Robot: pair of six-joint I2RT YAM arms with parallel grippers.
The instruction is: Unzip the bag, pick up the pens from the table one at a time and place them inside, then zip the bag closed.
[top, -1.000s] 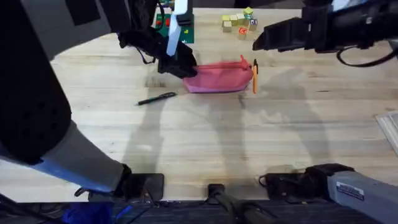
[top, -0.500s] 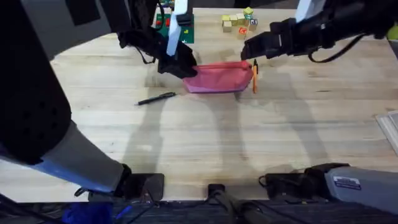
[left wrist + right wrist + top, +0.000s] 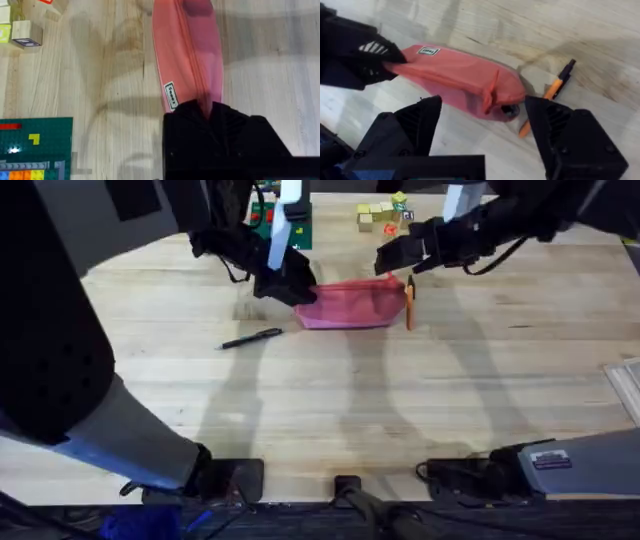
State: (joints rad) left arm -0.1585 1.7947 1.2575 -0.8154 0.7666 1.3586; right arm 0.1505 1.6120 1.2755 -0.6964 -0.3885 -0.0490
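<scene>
Table [image 3: 330,400] | left claw [image 3: 300,290] grips bag [image 3: 350,305] end | right claw [image 3: 482,125] open above

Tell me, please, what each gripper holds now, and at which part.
The left gripper pinches the bag at its end. The right gripper is open above the other end, holding nothing.

The left arm reaches forward from the lower left, its pincer [image 3: 292,288] lowered and clamped tight on something. The right arm stretches across from the right, its pincer [image 3: 390,258] held above the counter with fingers [image 3: 415,125] spread wide.
</scene>
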